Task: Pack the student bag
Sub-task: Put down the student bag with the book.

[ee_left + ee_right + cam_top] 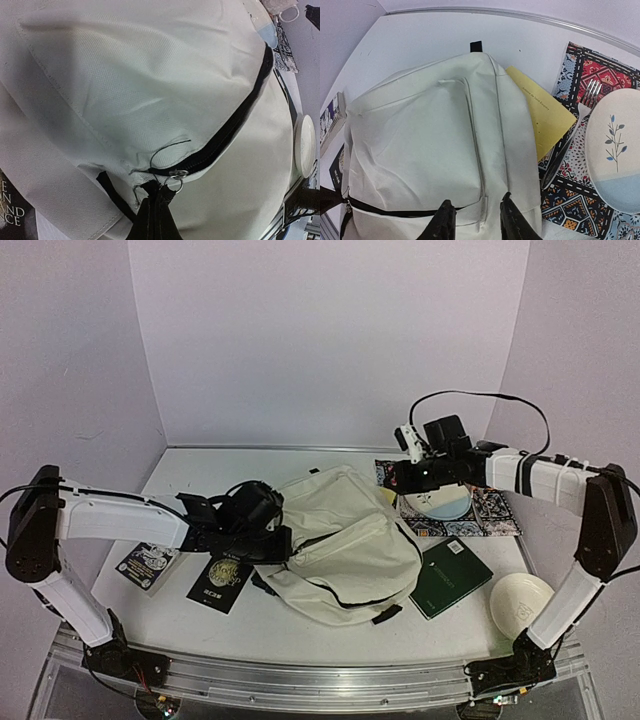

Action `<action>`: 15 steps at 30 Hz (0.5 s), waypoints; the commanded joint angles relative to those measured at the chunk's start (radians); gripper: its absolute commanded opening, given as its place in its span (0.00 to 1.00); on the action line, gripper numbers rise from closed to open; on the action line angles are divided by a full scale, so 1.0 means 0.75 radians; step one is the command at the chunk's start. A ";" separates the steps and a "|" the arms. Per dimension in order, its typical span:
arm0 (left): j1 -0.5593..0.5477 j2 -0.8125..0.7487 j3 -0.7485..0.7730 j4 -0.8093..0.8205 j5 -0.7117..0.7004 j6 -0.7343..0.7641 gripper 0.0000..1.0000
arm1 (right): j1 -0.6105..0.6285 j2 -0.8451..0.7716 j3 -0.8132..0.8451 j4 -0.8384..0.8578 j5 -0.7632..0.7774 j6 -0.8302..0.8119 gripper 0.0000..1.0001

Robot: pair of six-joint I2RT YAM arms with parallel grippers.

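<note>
Cream student bag (340,540) lies flat on tabletop (300,630), centre; soft, floppy, probably light. left tool (268,536) closed, seemingly pinching zipper pull (154,210). right tool (476,210) part-open, empty, above it. Grip fabric beside zipper; cloth will bunch.

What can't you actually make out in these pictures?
Inside of the student bag: every view, its fabric covers it.
What the left gripper pinches: top view, its dark body hides the fingertips.
Yellow booklet: right wrist view, print too small, one side behind the bag.
Black book: left wrist view, title cut by the left edge.
</note>
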 commanded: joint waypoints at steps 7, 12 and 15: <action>-0.006 0.106 0.233 0.116 0.016 0.057 0.00 | 0.039 -0.254 -0.257 0.056 -0.066 0.052 0.54; -0.004 0.141 0.329 0.115 0.020 0.099 0.03 | 0.083 -0.278 -0.381 0.068 -0.051 0.089 0.65; -0.003 0.113 0.344 0.095 -0.021 0.127 0.16 | 0.130 -0.278 -0.426 0.075 -0.055 0.097 0.70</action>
